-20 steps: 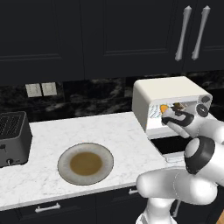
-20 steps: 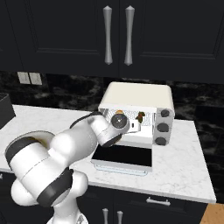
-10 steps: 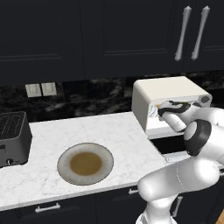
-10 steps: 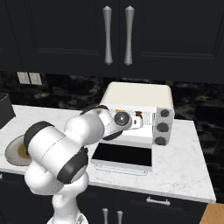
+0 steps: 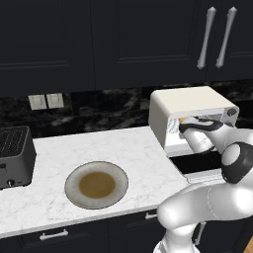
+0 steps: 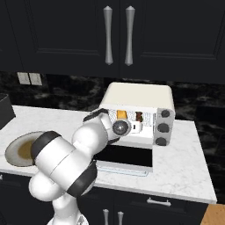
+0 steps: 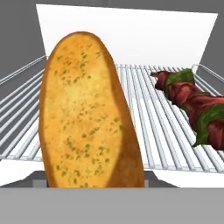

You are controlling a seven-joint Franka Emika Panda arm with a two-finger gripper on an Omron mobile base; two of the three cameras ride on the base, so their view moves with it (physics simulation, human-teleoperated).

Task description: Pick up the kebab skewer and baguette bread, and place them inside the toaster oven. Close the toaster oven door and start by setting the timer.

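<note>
The cream-white toaster oven (image 5: 190, 101) (image 6: 138, 94) stands with its door (image 6: 125, 158) (image 5: 202, 165) dropped flat toward me. My gripper (image 7: 95, 179) (image 6: 123, 123) (image 5: 185, 127) reaches into the oven mouth, shut on the baguette bread (image 7: 85, 109) (image 6: 121, 115). The golden, herb-flecked oval stands on end between the dark fingertips (image 7: 37, 180), over the left half of the wire rack (image 7: 144, 113). The kebab skewer (image 7: 192, 109) (image 6: 139, 117), red and green chunks on a stick, lies on the right half of the rack, apart from the bread.
A round plate (image 5: 97, 184) (image 6: 17, 149) with a brown centre sits on the marble counter (image 5: 123, 148), left of the oven. A dark grey slot toaster (image 5: 15, 155) stands at the far left. Three knobs (image 6: 162, 127) line the oven's right side. Dark cabinets (image 6: 116, 35) hang above.
The hand has shifted a little at the oven mouth, carrying the bread over the rack. The arm's elbow has swung. The skewer has turned a little and the door has stayed put.
</note>
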